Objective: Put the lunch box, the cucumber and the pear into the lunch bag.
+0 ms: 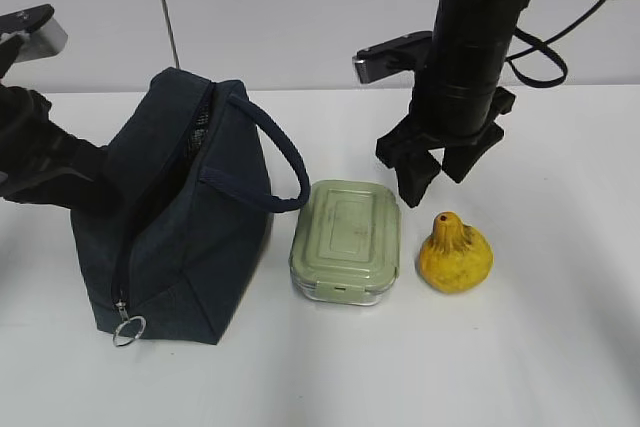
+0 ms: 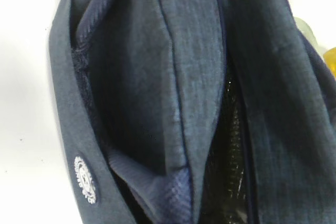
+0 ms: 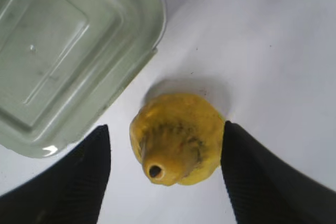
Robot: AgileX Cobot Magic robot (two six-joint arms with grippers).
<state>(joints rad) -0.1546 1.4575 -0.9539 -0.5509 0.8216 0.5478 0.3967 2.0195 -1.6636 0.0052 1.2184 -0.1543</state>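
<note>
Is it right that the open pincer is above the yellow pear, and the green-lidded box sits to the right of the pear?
Not quite. The open right pincer is above the pear, but the lunch box sits to the pear's left, between it and the lunch bag. The exterior view shows this.

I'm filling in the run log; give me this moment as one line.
right gripper: open, above pear | left gripper: at lunch bag, jaws unseen | lunch box: on table | cucumber: not visible
</note>
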